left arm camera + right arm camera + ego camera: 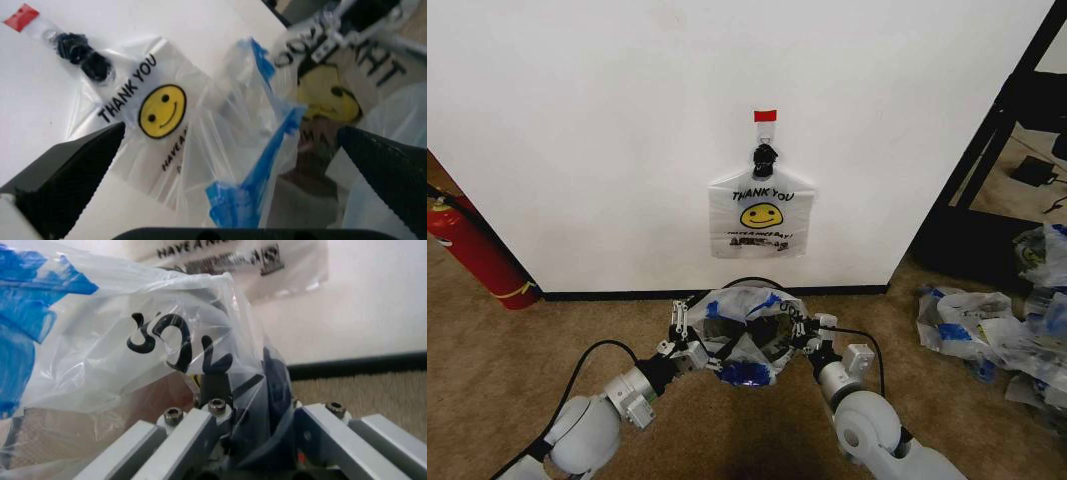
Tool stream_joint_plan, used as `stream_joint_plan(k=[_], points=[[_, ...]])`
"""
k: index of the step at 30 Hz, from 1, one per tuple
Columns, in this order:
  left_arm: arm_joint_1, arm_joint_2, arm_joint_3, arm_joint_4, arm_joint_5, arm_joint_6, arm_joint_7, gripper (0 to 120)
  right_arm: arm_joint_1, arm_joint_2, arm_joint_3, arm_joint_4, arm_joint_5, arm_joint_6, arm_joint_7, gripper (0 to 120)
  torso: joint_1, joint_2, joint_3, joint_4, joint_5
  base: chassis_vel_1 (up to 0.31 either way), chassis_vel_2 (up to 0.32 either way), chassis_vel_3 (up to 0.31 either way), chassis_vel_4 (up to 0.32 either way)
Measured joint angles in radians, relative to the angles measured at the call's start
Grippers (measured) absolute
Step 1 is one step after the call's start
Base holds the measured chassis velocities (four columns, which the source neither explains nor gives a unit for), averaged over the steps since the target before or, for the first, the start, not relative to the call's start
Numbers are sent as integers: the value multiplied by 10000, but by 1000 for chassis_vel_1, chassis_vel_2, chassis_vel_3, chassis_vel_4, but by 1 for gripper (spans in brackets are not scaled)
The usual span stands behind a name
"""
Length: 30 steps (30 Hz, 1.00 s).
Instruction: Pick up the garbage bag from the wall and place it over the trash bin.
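**Two grippers at one bag, spread over the bin**

Only your right gripper holds your bag [745,335], low in front of the wall [607,130]. Your left gripper [685,350] has its fingers [67,175] spread wide in the left wrist view, with a blue-taped fold of the bag standing between them; that fold is not pinched. Your right gripper [807,335] is clenched on the bag's opposite edge, plastic bunched over its fingers [213,415].

The bag's mouth is open over the dark bin, whose rim shows through the plastic.

A second bag [762,215] hangs on the hook [765,155] under the red tape [765,116], just beyond the grippers.

A fire extinguisher [472,250] leans at your far left; a bag cluster [997,330] lies on the carpet [547,340] to your right. Both are well apart from the arms.
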<state>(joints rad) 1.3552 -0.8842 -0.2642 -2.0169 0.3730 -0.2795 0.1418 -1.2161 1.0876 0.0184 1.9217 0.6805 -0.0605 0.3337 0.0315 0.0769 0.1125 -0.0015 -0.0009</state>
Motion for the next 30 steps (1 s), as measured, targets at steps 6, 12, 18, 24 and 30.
stream_joint_plan(k=[6, 12, 18, 24, 30], points=[[-124, -49, 104, 108, 250, 279, -128, 112, -105, 13, -36, 9, -726, 328, -322, 1, 0, 0, 0, 1, 1, 0, 0, 0, 0], [-196, -137, 183, 239, 364, 372, -286, 104, -152, 48, -34, 124, -912, 400, -352, 1, 0, 0, 0, 1, 1, 0, 0, 0, 0], [-87, -187, 205, 229, 375, 383, -446, 82, -165, 78, 0, 148, -908, 402, -321, 1, 0, 0, 0, 1, 1, 0, 0, 0, 0], [-53, -187, 201, 217, 373, 376, -540, 59, -152, 91, 3, 149, -883, 383, -295, 1, 0, 0, 0, 0, 1, 0, 0, 0, 0], [-33, -174, 217, 161, 356, 358, -677, 36, -130, 111, 10, 159, -825, 334, -216, 1, 0, 0, 0, 0, 1, 0, 0, 0, 0]])
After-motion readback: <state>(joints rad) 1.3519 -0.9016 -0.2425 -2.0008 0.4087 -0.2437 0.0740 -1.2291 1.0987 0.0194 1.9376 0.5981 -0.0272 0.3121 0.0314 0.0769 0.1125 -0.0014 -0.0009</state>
